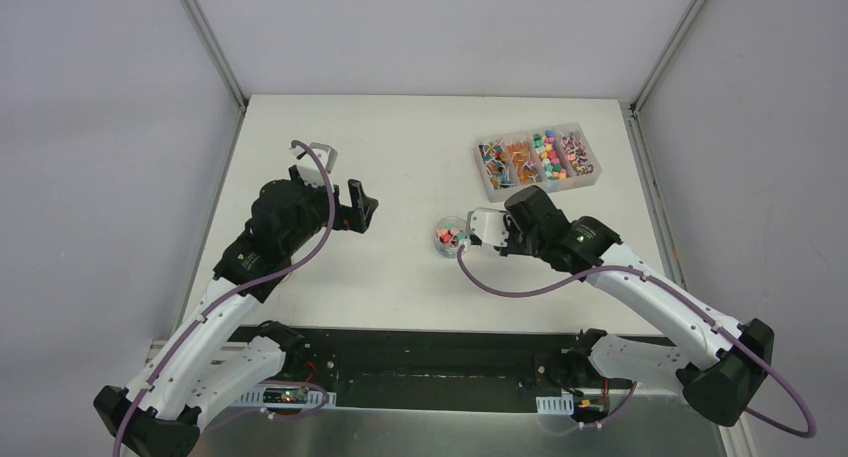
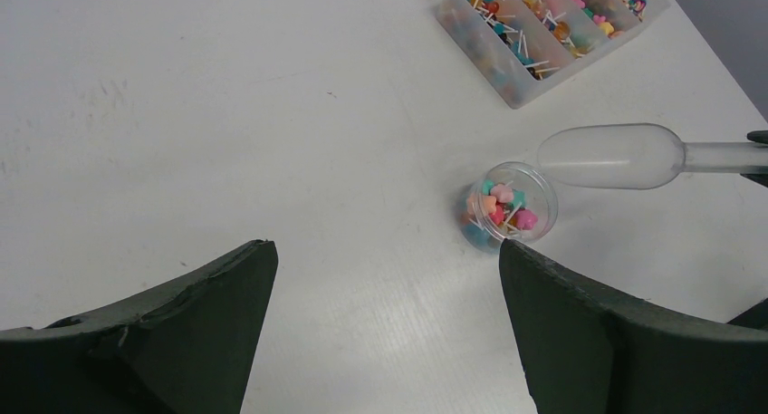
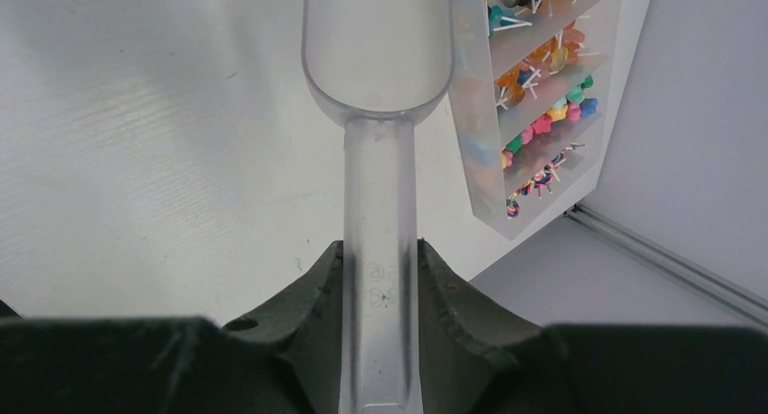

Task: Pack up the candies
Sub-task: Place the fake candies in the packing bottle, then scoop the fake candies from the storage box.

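Note:
The candies fill the compartments of a clear box at the back right; many are on small white sticks. A few candies lie in a small round clear jar standing mid-table. My right gripper is shut on the handle of a clear plastic scoop. The scoop bowl is empty and sits just right of the jar. My left gripper is open and empty, hovering left of the jar; it also shows in the left wrist view.
The candy box also shows in the right wrist view, close to the table's right edge and the metal frame rail. White walls enclose the table on three sides. Both arm bases sit at the near edge.

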Controlling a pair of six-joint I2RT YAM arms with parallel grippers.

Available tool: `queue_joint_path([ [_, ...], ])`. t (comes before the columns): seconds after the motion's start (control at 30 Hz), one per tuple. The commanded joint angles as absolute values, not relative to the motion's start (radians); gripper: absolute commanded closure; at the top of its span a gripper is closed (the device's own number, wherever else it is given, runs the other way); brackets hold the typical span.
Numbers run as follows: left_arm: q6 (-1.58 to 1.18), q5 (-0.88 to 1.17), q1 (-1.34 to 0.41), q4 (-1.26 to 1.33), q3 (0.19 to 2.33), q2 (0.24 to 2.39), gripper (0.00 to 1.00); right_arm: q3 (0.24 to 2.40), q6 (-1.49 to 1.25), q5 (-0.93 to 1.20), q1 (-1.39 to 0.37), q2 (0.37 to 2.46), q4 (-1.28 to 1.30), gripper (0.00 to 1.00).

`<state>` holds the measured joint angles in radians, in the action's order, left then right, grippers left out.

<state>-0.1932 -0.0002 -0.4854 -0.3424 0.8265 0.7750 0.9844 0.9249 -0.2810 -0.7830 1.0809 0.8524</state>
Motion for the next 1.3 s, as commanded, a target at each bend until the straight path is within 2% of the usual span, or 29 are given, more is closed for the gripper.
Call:
queue_joint_path([
  [0.0,-0.176,-0.017,-0.495,-0.304,0.824,0.756,0.03,1.057,0.875,-0.327,-0.787,1.084,0.842,1.00],
  [0.23,-0.178,-0.003,-0.495,-0.302,0.824,0.764,0.05,1.106,0.783,-0.332,-0.763,1.107,0.836,1.00],
  [0.33,-0.180,-0.002,-0.495,-0.304,0.825,0.771,0.06,1.141,0.703,-0.249,-0.672,1.130,0.803,1.00],
  [0.43,-0.183,0.025,-0.495,-0.304,0.827,0.780,0.06,1.193,0.599,-0.292,-0.588,1.188,0.763,1.00],
  [0.57,-0.183,0.033,-0.495,-0.302,0.827,0.790,0.07,1.358,0.500,-0.378,-0.515,1.373,0.908,1.00],
  [0.93,-0.181,0.040,-0.495,-0.302,0.827,0.798,0.07,1.762,0.370,-0.461,-0.348,1.702,1.122,1.00],
  [1.27,-0.175,0.029,-0.495,-0.302,0.826,0.784,0.07,1.884,0.313,-0.404,-0.252,1.855,1.229,1.00],
])
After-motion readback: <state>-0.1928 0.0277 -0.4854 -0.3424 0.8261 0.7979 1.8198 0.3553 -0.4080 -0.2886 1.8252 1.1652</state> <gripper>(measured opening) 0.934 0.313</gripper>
